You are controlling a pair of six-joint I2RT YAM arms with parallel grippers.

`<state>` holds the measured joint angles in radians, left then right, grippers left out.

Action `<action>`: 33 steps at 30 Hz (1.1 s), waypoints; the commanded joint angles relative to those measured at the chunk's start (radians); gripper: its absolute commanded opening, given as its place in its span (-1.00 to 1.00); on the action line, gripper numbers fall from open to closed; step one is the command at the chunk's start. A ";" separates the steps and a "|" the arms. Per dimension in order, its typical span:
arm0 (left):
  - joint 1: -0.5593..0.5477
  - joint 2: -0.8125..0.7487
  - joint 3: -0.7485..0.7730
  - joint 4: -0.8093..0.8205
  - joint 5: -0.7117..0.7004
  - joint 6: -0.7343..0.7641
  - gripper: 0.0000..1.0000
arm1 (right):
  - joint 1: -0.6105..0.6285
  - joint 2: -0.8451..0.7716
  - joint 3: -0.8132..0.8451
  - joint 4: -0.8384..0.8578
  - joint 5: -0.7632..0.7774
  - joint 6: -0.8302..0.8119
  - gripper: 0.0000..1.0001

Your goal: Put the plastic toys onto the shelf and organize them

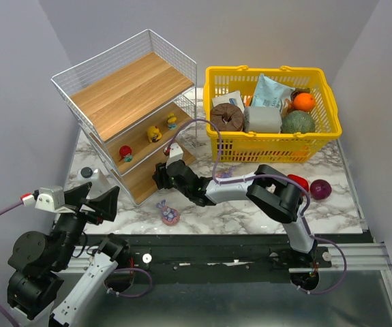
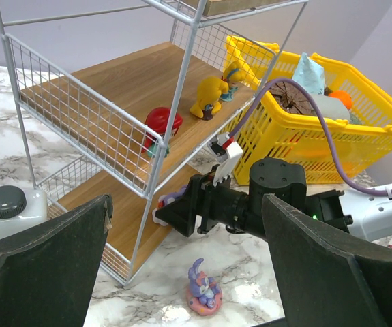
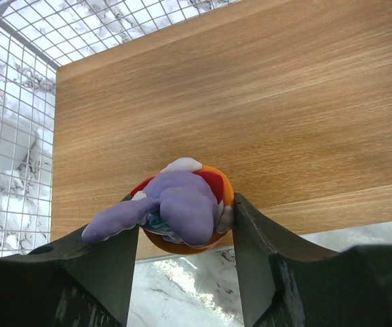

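Note:
The shelf [image 1: 131,92] stands at the back left. Its middle board holds a red toy [image 1: 125,152], a yellow duck toy [image 1: 154,133] and a yellow-and-blue toy [image 1: 172,121]; they also show in the left wrist view as red [image 2: 161,128], yellow [image 2: 208,97] and yellow-and-blue [image 2: 231,73]. My right gripper [image 1: 163,174] is shut on a purple toy with an orange-red base [image 3: 182,204] and holds it at the front edge of the bottom board [image 3: 216,102]. A purple-and-pink toy [image 1: 170,215] lies on the table. My left gripper [image 1: 99,197] is open and empty, its fingers [image 2: 46,266] high above the table.
A yellow basket [image 1: 270,146] of groceries stands at the back right. A red pepper [image 1: 298,182] and a dark purple ball [image 1: 320,189] lie in front of it. A white bottle with a grey cap [image 1: 93,178] stands left of the shelf's foot.

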<state>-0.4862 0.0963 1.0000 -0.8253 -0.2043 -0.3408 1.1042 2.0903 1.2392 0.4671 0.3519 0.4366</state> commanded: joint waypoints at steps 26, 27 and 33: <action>-0.003 0.005 0.003 -0.011 -0.020 0.013 0.98 | -0.004 -0.093 -0.132 0.214 -0.028 0.019 0.79; -0.003 0.006 0.005 -0.011 -0.020 0.013 0.98 | -0.003 -0.114 -0.154 0.234 -0.028 0.016 0.80; -0.003 0.008 0.011 -0.015 -0.021 0.013 0.98 | 0.002 -0.179 -0.214 0.266 -0.048 -0.013 0.83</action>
<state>-0.4866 0.0963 1.0000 -0.8268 -0.2054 -0.3408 1.1042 1.9759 1.0592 0.6502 0.3267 0.4541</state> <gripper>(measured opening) 0.990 0.910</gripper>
